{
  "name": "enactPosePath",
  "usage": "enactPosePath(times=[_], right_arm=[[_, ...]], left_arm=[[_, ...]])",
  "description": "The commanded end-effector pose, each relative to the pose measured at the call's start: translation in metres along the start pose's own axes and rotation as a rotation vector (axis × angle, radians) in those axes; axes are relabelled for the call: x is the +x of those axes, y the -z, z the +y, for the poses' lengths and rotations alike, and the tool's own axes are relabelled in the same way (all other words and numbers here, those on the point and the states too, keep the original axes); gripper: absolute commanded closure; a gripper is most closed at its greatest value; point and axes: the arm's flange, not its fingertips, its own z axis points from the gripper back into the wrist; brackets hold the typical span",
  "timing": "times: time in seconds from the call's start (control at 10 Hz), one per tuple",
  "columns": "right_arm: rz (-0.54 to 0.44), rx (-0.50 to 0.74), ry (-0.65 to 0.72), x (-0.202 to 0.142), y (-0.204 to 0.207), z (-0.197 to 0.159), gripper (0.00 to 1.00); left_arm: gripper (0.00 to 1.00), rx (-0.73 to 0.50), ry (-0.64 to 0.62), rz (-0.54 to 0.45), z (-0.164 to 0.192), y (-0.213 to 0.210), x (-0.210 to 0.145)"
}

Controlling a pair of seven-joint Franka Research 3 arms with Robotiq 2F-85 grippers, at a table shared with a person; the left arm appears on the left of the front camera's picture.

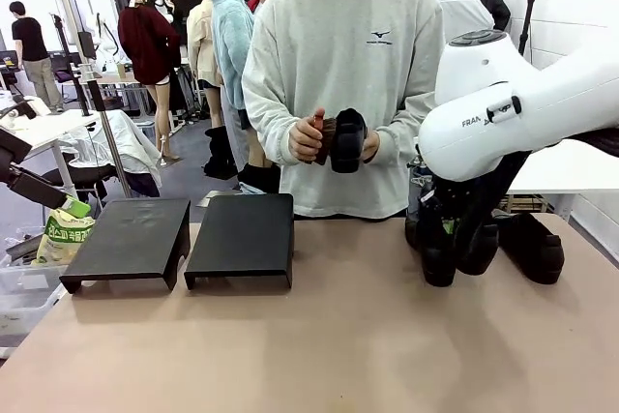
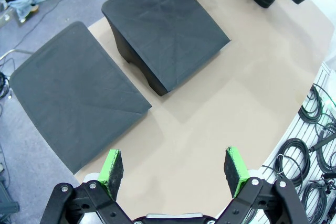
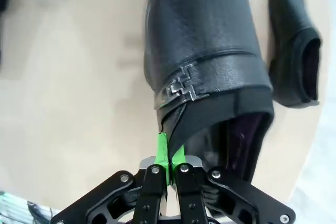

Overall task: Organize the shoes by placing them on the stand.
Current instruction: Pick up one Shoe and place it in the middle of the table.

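**Item 1 — right pincer** (image 3: 169, 148): green pads pressed together on the thin collar edge of the held shoe (image 3: 205, 61), at one side of its opening, near a zigzag metal buckle. The held shoe is black and low-cut with a faint sheen. It hangs under the white arm at the right end of the desk (image 1: 319, 345). Whether its toe touches the desk cannot be told.

Handling (judgement): light, with a stiff sole and a soft upper and collar. A pinch on a single collar wall probably lets the shoe swing and tilt, so it calls for a slow carry and a gentle set-down. The collar or heel rim is the fit place to hold — the smooth rounded toe offers nothing to pinch.

**Item 2 — second shoe** (image 3: 294, 51): on the desk just beside the held one, with nothing gripping it.

**Item 3 — left pincer** (image 2: 176, 169): pads wide apart with nothing between them, hovering over bare desk near the stand (image 2: 163, 30).

**Item 4 — stand**: two black flat-topped units side by side on the desk's left half. Both tops are bare, and they sit well apart from the held shoe.

**Item 5 — third shoe** (image 1: 346, 140): held in the person's hands (image 1: 308, 137) at the far side, above the desk.
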Motion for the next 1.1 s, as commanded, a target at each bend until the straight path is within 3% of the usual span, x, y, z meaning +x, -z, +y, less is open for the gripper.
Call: enactPosePath(times=[0.0, 0.3, 0.4, 0.8, 1.0], right_arm=[[-0.016, 0.003, 0.045, 0.018, -0.003, -0.029, 1.00], [-0.002, -0.002, 0.039, 0.008, 0.001, -0.021, 1.00], [0.015, -0.089, 0.121, 0.004, 0.003, -0.007, 1.00], [-0.042, -0.211, 0.226, -0.041, -0.039, 0.089, 1.00], [0.011, -0.220, 0.182, -0.039, -0.030, 0.137, 1.00]], left_arm=[[0.00, 0.001, 0.015, 0.006, 0.002, -0.001, -0.002], [0.00, 0.001, 0.015, 0.006, 0.002, -0.001, -0.002], [0.00, 0.001, 0.015, 0.006, 0.002, -0.001, -0.002], [0.00, 0.001, 0.015, 0.006, 0.002, -0.001, -0.002], [0.00, 0.001, 0.015, 0.006, 0.002, -0.001, -0.002]])
